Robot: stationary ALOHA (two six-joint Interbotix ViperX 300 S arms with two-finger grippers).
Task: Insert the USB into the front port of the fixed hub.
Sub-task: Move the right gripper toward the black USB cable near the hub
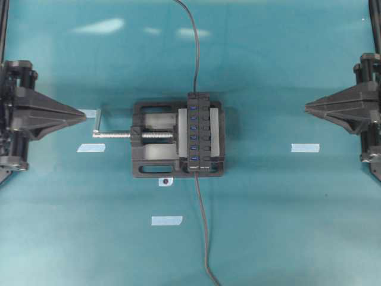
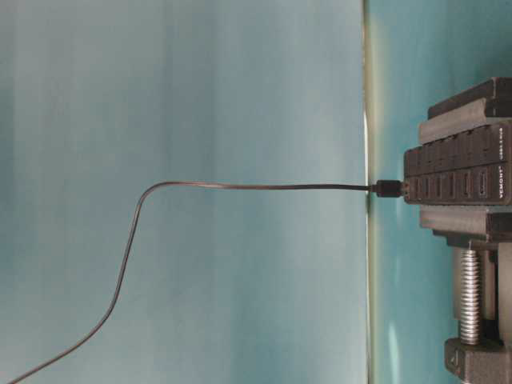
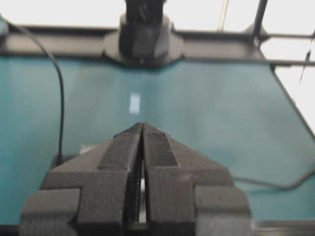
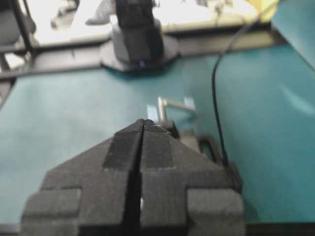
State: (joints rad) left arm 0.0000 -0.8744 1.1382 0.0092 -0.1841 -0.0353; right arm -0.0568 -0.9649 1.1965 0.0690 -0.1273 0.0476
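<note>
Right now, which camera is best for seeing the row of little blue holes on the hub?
The overhead view: the fixed hub faces up, clamped in the vise, and its blue ports all show in a line. The table-level view shows the hub at a slant, ports dark. The right wrist view shows only a corner past its shut jaws; the left wrist view shows no more.

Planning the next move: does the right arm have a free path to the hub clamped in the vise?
Probably yes: bare mat lies between the shut right gripper and the fixed hub, whose right side stands exposed in the vise.
</note>
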